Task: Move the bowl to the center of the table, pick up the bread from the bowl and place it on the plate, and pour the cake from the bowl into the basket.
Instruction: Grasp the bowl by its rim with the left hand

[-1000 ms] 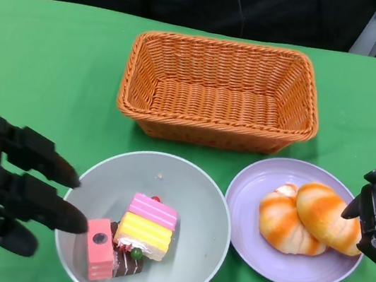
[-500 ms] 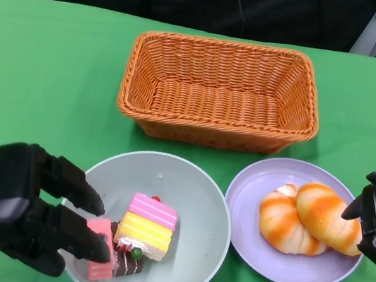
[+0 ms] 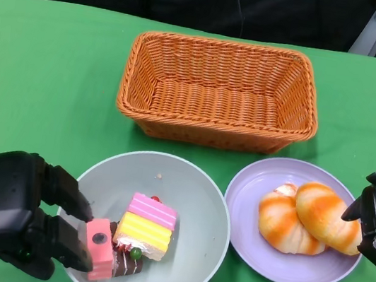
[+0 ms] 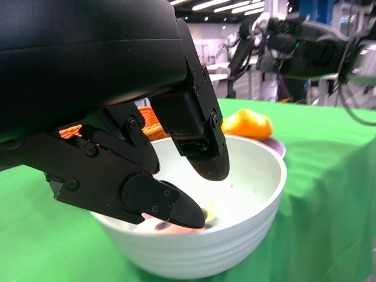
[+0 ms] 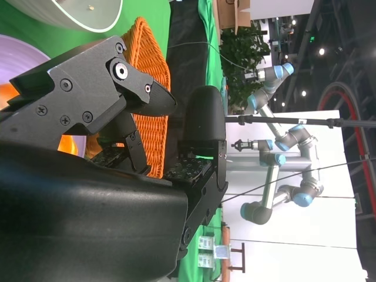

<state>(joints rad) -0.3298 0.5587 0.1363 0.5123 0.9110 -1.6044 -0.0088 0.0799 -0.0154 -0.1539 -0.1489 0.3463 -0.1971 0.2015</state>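
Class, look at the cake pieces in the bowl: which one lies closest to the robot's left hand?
The pink block with the dark dot, at the bowl's left side, right at the left hand's fingertips. The pink-and-yellow layered slice and the small chocolate piece lie farther right.

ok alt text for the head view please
The robot's black left hand reaches over the rim of a pale grey bowl holding toy cake pieces. Behind stands an orange wicker basket; two orange-striped bread rolls sit on a lilac plate.
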